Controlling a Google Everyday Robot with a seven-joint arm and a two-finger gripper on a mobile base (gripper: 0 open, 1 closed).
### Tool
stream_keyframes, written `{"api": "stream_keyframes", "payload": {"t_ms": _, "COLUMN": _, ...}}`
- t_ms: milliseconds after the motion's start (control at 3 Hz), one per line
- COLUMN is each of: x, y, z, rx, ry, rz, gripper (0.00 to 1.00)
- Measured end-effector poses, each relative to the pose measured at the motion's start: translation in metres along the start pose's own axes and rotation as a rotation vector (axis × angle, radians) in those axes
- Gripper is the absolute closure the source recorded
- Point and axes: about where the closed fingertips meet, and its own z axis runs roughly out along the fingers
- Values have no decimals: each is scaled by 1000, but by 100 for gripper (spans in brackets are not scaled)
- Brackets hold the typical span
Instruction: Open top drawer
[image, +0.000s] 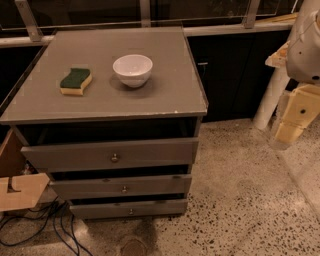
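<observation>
The grey cabinet (100, 107) stands at centre-left with three drawer fronts. The top drawer (70, 156) has the tallest, widest front and a small round metal knob (115, 158) at its centre. A dark gap shows between its front and the cabinet top. Two slimmer drawers (90, 188) sit below it. My gripper (292, 124), cream-coloured, hangs from the white arm (306, 45) at the far right edge. It is well to the right of the cabinet, higher than the cabinet top, and touches nothing.
A white bowl (132, 70) and a green-and-yellow sponge (76, 81) lie on the cabinet top. A cardboard box (20, 192) and cables (35, 225) are at the lower left. A white post (270, 97) and dark cupboards (230, 75) stand behind on the right. The floor is speckled.
</observation>
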Motion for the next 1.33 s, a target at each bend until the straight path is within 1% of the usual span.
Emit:
{"api": "stream_keyframes", "payload": {"t_ms": 333, "x": 0, "y": 0, "z": 0, "rx": 0, "ry": 0, "rz": 0, "gripper": 0}}
{"api": "stream_keyframes", "payload": {"t_ms": 667, "x": -18, "y": 16, "z": 16, "rx": -53, "ry": -30, "rz": 13, "gripper": 0}}
{"api": "stream_keyframes", "payload": {"t_ms": 1000, "x": -72, "y": 42, "z": 42, "rx": -116, "ry": -70, "rz": -45, "gripper": 0}}
{"api": "stream_keyframes", "payload": {"t_ms": 1333, "x": -114, "y": 59, "z": 61, "rx": -149, "ry": -84, "rz": -95, "gripper": 0}}
